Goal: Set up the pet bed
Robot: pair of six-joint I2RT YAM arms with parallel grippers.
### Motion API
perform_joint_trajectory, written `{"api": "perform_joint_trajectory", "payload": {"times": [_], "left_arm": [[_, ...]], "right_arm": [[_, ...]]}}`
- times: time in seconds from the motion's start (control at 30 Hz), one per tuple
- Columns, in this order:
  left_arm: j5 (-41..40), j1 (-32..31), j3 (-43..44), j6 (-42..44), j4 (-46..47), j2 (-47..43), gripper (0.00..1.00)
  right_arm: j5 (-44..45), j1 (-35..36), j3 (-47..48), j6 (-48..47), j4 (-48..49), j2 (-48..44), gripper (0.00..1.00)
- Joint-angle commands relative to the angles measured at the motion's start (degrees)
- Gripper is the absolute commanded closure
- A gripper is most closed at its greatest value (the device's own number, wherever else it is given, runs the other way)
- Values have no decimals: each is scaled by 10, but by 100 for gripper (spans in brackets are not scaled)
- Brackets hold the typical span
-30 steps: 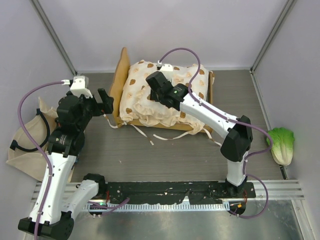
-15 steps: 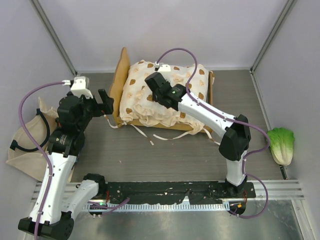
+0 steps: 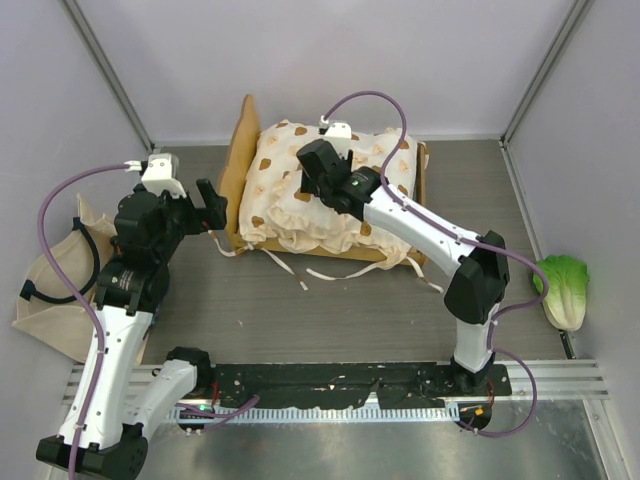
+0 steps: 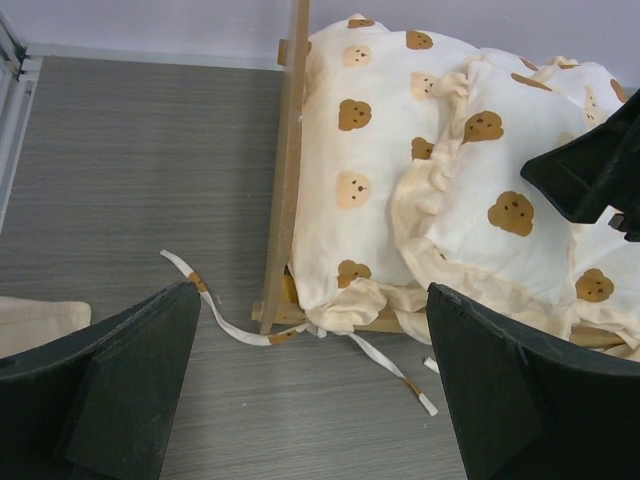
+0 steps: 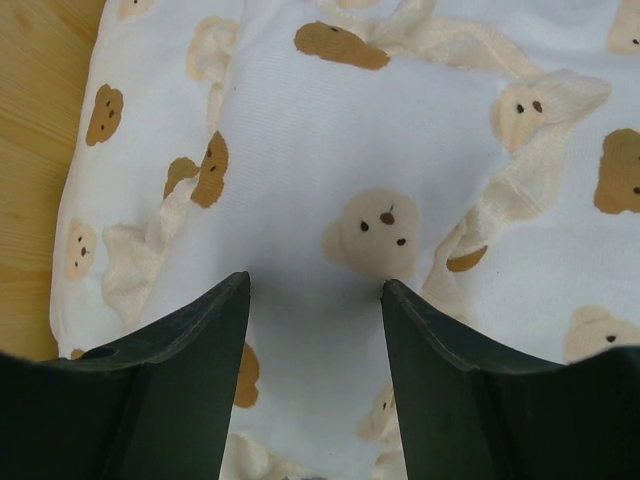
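Top external view: the pet bed [image 3: 275,195] is sitting at the far middle of the table [image 3: 330,310], its wooden headboard [image 3: 240,160] standing on edge at its left end and the bear-print cushion filling the frame. The right gripper [image 3: 312,178] is reaching down over the middle of the cushion. The left gripper [image 3: 210,205] is hovering just beside the headboard, apart from it. White ties [image 3: 330,272] are trailing on the table in front of the bed. A beige tote bag [image 3: 55,290] is lying at the left edge and a green lettuce toy [image 3: 563,290] at the right edge, both well apart from the bed.

Left wrist view: the left gripper [image 4: 312,295] is spreading its jaws wide with nothing between them, looking down on the bed's near-left corner. A tie [image 4: 215,305] is curling across the table below it. A frilled pillow [image 4: 500,200] is lying on top of the cushion [image 4: 350,190].

Right wrist view: the right gripper [image 5: 315,290] is holding its jaws apart, its fingertips [image 5: 225,300] sitting low against the cushion [image 5: 330,150], a printed bear face just beyond the right one, with no fabric pinched. Bare wood of the frame [image 5: 35,150] is showing at the left
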Motion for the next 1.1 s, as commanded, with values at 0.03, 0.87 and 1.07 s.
{"api": "perform_joint_trajectory", "payload": {"times": [0.03, 0.87, 1.07], "left_arm": [[-5, 0, 2, 15, 3, -7, 0], [-11, 0, 33, 20, -9, -11, 0], [-17, 0, 40, 26, -21, -15, 0]], "right_arm": [[2, -4, 26, 18, 12, 32, 40], [-118, -5, 181, -99, 32, 32, 99], [-183, -15, 343, -103, -14, 140, 99]]}}
